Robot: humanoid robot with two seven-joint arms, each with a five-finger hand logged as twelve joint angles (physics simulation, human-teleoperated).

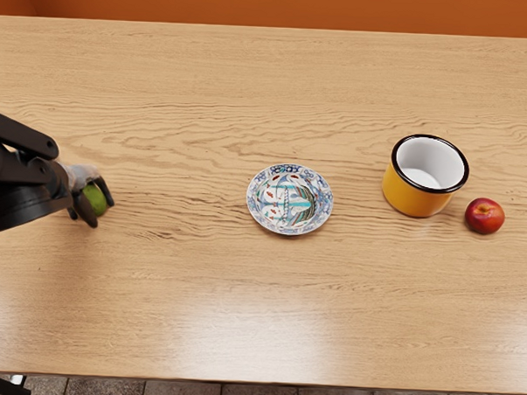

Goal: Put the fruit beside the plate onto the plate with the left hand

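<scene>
- Curling around a small green fruit [94, 199], the dark fingers [105, 193] of the left hand [78, 192] are closed on it, so that only part of its green skin shows between them.
- An enclosing grasp is judged to be used because a round fruit would slip or roll out of a light pinch.
- Whether the fruit is raised clear of the table [258, 320] or touches it cannot be told from this slanted view.
- The left arm [19, 182] enters from the left edge, and the hand with its fruit is placed near that edge, well apart from the plate [290, 199].
- The patterned plate lies flat at the middle of the table with nothing on it, its shallow hollow facing up and ready to receive.
- A carry to the right is judged to be the step in hand; the placing is not yet done.
- Release is best made over the plate's hollow, not its rim, since a round fruit set down off-centre could roll back onto the table.
- Farther right a yellow mug [426, 176] stands upright, with a red apple [485, 216] just beside it; both are well apart from the plate and out of the carry's path.
- The right hand is not in view.
</scene>
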